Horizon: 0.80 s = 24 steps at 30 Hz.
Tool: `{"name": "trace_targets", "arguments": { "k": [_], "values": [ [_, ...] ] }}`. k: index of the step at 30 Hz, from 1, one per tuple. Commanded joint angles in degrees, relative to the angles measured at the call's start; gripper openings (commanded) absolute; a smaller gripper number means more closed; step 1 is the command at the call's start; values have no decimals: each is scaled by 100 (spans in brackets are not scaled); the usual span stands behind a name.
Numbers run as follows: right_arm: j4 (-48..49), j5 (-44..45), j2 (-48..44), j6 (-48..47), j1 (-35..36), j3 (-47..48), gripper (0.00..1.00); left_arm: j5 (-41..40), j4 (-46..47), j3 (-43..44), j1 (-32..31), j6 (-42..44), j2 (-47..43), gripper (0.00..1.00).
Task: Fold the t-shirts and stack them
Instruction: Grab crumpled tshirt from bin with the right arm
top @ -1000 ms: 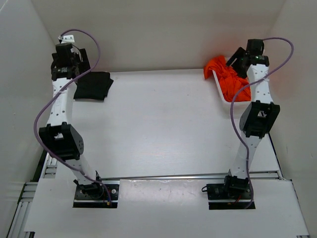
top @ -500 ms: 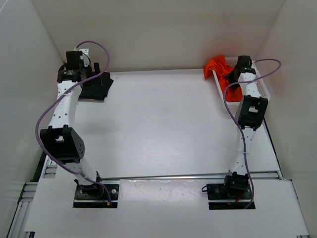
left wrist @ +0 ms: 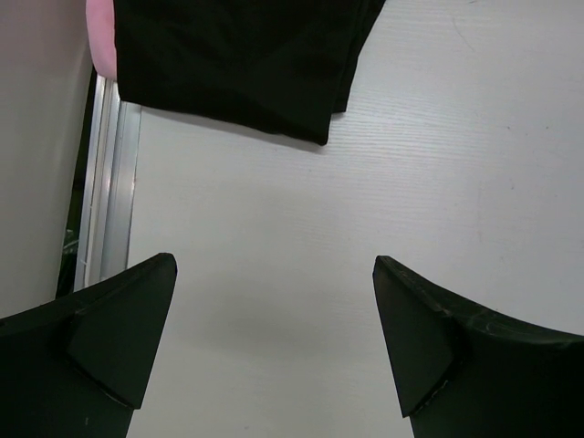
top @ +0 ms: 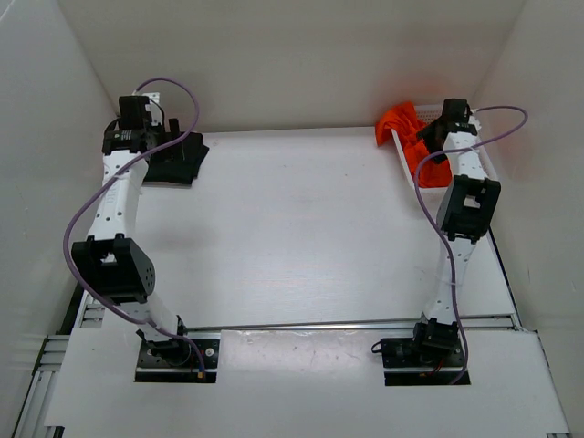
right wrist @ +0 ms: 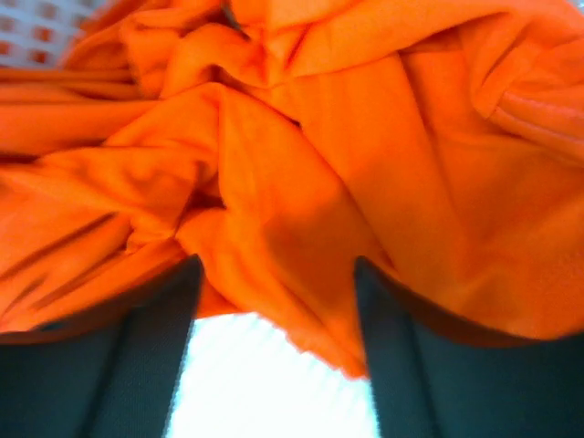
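Note:
A crumpled orange-red t-shirt lies in the white mesh basket at the far right and spills over its back-left rim. My right gripper is down in the basket, pressed into that shirt. In the right wrist view the orange-red t-shirt fills the frame, and my right gripper stands open with a hanging fold between its fingers. A folded black t-shirt lies at the far left, with my left gripper open just in front of its front edge. In the left wrist view the black t-shirt covers a pink t-shirt, and my left gripper hovers above bare table.
White walls close in the table on the left, back and right. An aluminium rail runs along the table's left edge beside the black shirt. The basket's mesh wall and bright floor show around the orange cloth.
My right arm has reached forward and down into the basket onto the orange-red shirt. My left gripper has shifted right and toward the front, above bare table in front of the black shirt.

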Motion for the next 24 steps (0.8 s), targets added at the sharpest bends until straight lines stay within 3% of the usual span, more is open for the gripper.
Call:
{"name": "trace_targets", "arguments": {
  "k": [1,5,11,14,17,20,21,24],
  "values": [
    [20,215,-541,-21,-27,51,80,-57,-46,-148,12,-12,-659,100],
    [-911,-22,-102,435,-27,174,87,-57,-46,-219,65,-12,-782,100],
    [-1316,-85,92,665,25,-28,88,-4,-46,-219,179,-12,-721,100],
    [-1317,-23,154,718,25,-28,88,48,-99,-271,179,-12,-669,100],
    [-1194,-180,312,718,25,147,81,48,-99,-271,179,-12,-668,100],
    [-1080,-365,487,849,25,279,57,48,-99,-271,179,-12,-616,100],
    [-1019,-435,488,850,25,280,40,48,-99,-271,179,-12,-616,100],
    [-773,-620,488,938,25,139,8,48,-99,-271,232,-12,-616,100]
  ]
}}
